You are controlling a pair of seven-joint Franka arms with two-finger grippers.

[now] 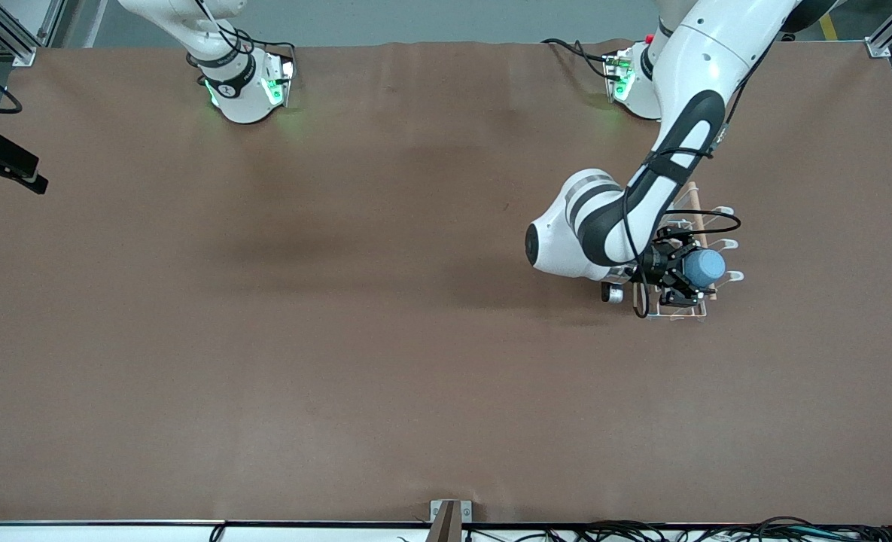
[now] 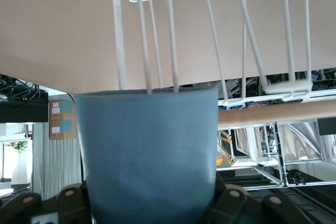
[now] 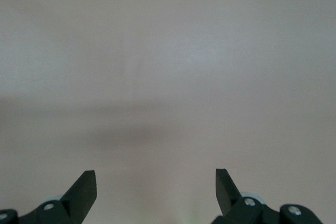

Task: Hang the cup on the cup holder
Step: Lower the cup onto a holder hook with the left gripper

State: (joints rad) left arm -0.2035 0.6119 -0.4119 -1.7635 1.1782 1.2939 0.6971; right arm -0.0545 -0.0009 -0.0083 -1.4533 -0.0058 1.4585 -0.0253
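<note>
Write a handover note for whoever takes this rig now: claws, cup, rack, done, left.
Left claw: shut on the cup, over the cup holder at the left arm's end of the table.
Right claw: open, nothing in it, waiting.
Cup: mouth over a wire prong, which runs into it.
Done: cup picked up and brought onto the prong.
Left: seat it, let go, pull the arm away.

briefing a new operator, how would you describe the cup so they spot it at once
Find the left arm's end of the brown table, where the white wire cup holder stands. Over it, the left gripper has its fingers shut on the cup, a small light-blue handleless tumbler, the only blue thing there.
</note>
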